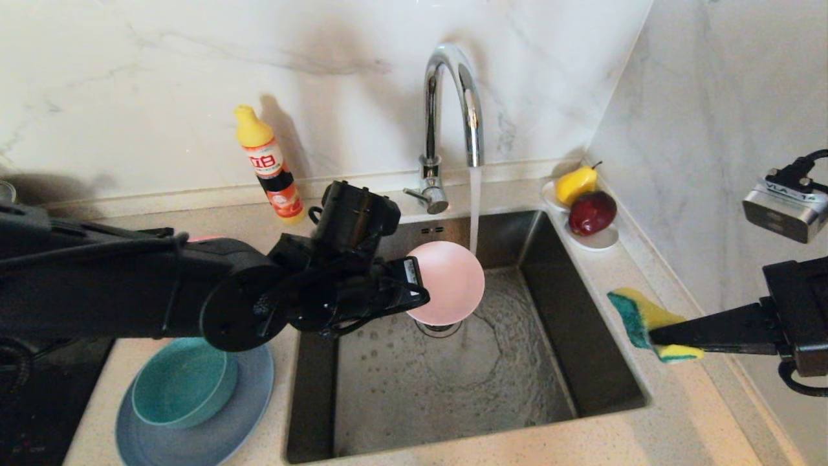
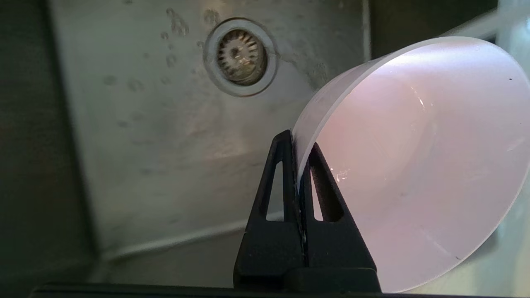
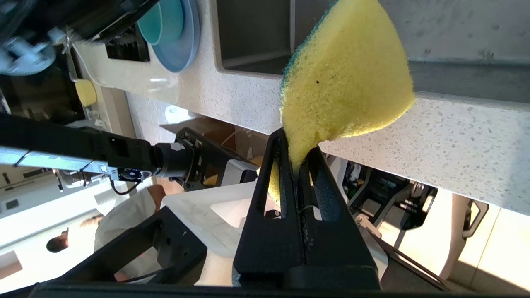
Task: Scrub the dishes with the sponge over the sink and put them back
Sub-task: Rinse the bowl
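My left gripper [image 1: 414, 285] is shut on the rim of the pale pink bowl [image 1: 449, 281], which it holds on edge above the sink [image 1: 453, 388], just beside the running water. In the left wrist view its fingertips [image 2: 285, 142] pinch the bowl's rim [image 2: 414, 165] above the drain strainer [image 2: 241, 56]. To the right of the basin, my right gripper [image 1: 653, 340] hangs over the counter, shut on the yellow and green sponge [image 1: 647, 320]. The sponge [image 3: 348, 78] bulges out past that gripper [image 3: 296, 149]. A teal bowl [image 1: 184, 382] rests on the light blue plate [image 1: 239, 421] left of the sink.
Water runs from the chrome tap [image 1: 453, 97] into the basin. A dish soap bottle [image 1: 268, 165] stands at the back left. A pear [image 1: 576, 183] and a red apple [image 1: 592, 212] lie on a white saucer [image 1: 601, 241] at the back right corner, near the side wall.
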You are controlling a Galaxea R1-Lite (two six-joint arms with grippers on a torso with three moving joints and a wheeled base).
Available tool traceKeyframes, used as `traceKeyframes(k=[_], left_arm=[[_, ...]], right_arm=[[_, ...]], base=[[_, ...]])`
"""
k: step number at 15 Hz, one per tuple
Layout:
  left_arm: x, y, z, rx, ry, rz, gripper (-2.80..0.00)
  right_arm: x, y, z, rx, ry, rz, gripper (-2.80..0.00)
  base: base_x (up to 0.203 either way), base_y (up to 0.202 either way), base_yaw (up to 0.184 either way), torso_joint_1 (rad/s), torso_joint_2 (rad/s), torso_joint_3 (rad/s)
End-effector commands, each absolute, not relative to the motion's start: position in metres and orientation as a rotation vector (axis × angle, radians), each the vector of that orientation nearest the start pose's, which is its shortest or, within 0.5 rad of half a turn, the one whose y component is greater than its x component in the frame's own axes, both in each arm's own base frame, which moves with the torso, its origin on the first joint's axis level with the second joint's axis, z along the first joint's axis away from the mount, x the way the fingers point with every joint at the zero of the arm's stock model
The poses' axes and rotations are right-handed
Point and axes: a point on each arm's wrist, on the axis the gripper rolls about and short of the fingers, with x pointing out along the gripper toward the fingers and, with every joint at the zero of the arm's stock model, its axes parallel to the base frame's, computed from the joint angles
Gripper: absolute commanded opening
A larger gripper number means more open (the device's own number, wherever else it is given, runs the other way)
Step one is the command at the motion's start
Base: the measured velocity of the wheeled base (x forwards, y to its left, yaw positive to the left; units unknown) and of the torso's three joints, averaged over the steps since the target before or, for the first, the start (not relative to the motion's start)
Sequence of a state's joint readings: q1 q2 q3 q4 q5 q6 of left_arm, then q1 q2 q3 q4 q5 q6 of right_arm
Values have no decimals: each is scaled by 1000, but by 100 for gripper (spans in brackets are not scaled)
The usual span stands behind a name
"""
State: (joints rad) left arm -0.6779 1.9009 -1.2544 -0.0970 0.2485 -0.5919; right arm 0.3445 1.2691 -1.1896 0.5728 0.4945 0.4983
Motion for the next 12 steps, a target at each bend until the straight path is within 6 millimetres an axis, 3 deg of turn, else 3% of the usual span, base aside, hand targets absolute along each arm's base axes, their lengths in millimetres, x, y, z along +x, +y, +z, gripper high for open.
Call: traceKeyframes(k=[1,5,12], left_arm=[[310,-241,169,-341,620,-237,-280],[330,-258,161,-374,613,-236,-280],[346,-272,152,-413,611,-232,-280]], right_arm=[[147,62,292,507,826,628,-280],[146,57,290,517,821,600,-280],[151,57,286,519,823,594,-280]], base=[[0,0,0,0,0,0],[0,0,0,0,0,0],[0,0,0,0,0,0]])
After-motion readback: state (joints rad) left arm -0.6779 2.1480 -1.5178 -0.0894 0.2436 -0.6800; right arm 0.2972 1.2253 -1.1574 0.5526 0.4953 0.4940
